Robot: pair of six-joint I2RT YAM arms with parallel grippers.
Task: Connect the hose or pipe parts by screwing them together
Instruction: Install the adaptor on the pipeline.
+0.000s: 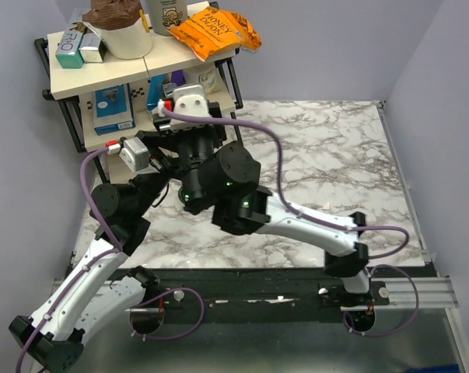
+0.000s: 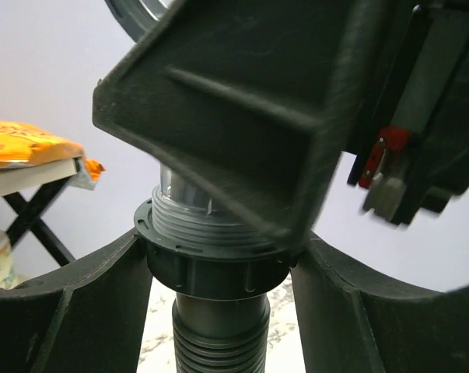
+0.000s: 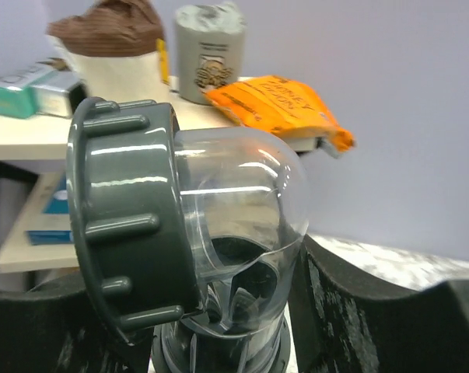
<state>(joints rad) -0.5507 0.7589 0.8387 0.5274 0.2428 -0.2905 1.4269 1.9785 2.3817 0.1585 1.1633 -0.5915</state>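
Above the marble worktop point(image 1: 335, 155), beside the cluttered shelf point(image 1: 102, 66), both arms meet in the air over its left rear part. The right claw point(image 3: 218, 326) is clamped on the lower end of a clear elbow fitting point(image 3: 242, 202) that carries a dark grey ribbed nut point(image 3: 125, 217). Directly beneath, the left claw point(image 2: 218, 272) is clamped on the black collar point(image 2: 211, 268) of the ribbed hose point(image 2: 218, 342). The fitting's threaded end sits in that collar, with threads showing above it.

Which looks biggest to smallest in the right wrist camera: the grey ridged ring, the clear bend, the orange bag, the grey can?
1. grey ridged ring
2. clear bend, only a little smaller
3. orange bag and grey can: about alike, so no ranking. Both sit far back, so they only look small.
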